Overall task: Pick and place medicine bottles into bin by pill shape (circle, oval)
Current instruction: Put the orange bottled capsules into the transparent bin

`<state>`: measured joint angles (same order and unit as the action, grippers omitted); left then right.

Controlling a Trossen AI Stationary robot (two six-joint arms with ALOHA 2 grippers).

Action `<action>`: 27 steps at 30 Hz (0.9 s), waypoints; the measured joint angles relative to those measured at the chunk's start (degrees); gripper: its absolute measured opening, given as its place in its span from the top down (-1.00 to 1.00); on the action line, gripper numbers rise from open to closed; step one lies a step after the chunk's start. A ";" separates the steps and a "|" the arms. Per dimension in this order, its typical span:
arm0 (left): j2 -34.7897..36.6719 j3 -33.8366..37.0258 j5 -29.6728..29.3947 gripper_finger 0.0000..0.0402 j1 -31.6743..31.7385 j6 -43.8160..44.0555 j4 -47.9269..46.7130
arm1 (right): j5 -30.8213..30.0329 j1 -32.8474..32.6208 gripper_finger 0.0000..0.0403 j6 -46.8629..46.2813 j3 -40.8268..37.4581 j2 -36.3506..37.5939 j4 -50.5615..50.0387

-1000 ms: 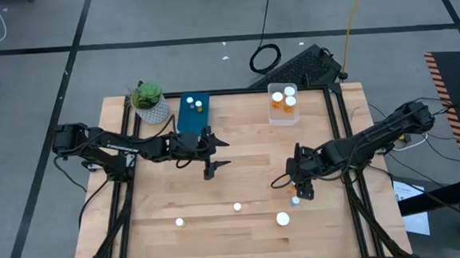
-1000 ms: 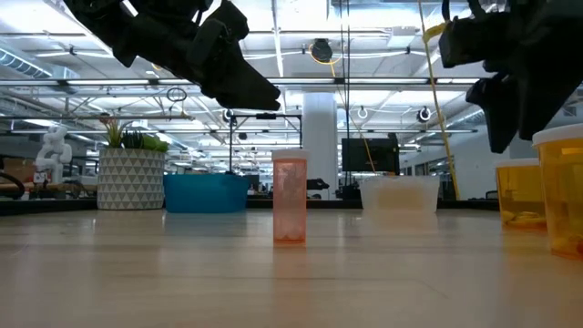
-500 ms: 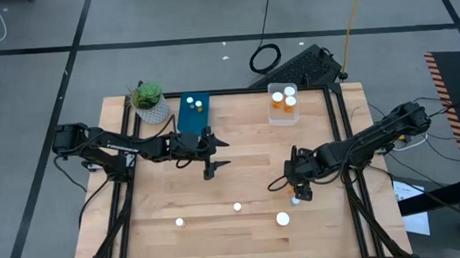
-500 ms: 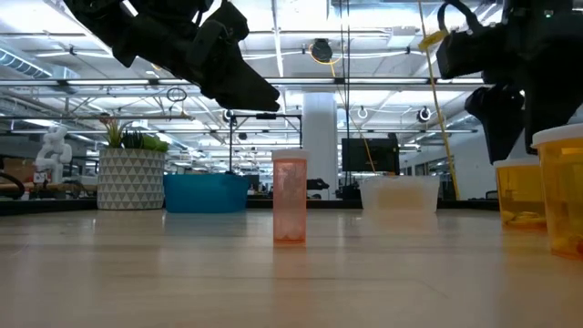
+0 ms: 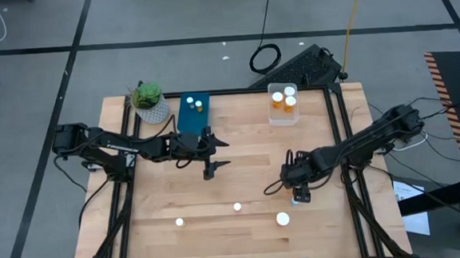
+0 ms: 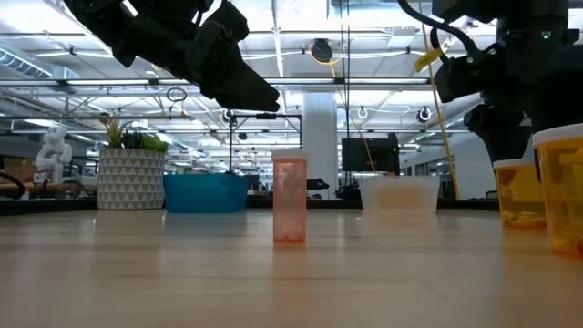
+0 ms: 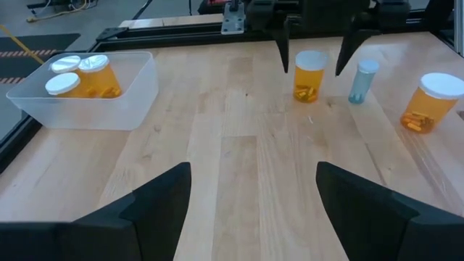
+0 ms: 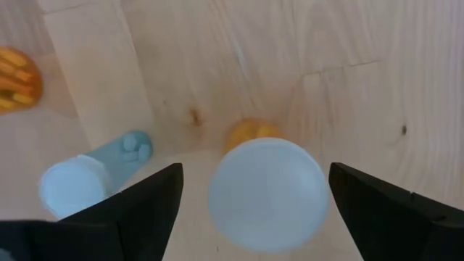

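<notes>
As the right end effector (image 8: 250,190) hovers spread over an orange bottle (image 8: 267,192), the grasp step requires descent and closure; the left end effector (image 5: 212,156) waits spread.

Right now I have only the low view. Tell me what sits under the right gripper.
Observer: The right wrist view shows an orange bottle with a white cap between the right gripper's open fingers, which are not touching it.
Operator: Report its neighbours.
Observer: In the left wrist view, a small pale blue bottle stands close beside it, outside the fingers.
Operator: Count what is in the clear bin.
Observer: From above, the clear bin holds three white-capped bottles.
</notes>
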<state>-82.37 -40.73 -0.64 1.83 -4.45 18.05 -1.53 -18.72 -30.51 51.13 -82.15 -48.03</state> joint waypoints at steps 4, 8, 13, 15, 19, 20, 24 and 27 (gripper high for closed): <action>0.00 0.00 0.00 -0.49 0.00 0.00 -0.01 | -0.08 0.02 -0.60 -0.08 -0.01 -0.94 -0.02; 0.00 0.00 0.00 -0.49 0.00 0.00 -0.07 | -0.08 0.02 -0.43 -0.18 -0.02 -1.05 -0.02; 0.00 0.00 0.00 -0.49 0.01 0.00 -0.31 | -0.08 0.18 -0.22 -0.15 -0.02 -1.03 0.00; 0.00 0.00 0.00 -0.49 0.00 0.00 -0.31 | 0.02 0.76 -0.15 -0.13 -0.02 -1.03 -0.02; 0.00 0.00 0.01 -0.49 0.01 0.00 -0.41 | 0.12 2.59 -0.04 0.28 -0.02 -0.27 -0.13; 0.00 0.00 0.01 -0.49 0.01 0.00 -0.59 | 0.17 3.14 -0.02 0.67 -0.02 0.06 -0.17; 0.00 0.00 0.02 -0.49 0.00 -0.02 -2.49 | 0.26 5.55 0.01 1.94 -0.02 2.03 -0.16; 0.00 0.00 0.02 -0.49 0.00 -0.30 -3.30 | 0.27 7.59 -0.03 3.11 0.01 3.76 -0.09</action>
<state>-82.37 -40.73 -0.62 1.83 -4.74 14.75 -1.26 -11.13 -27.39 51.14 -78.39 -48.12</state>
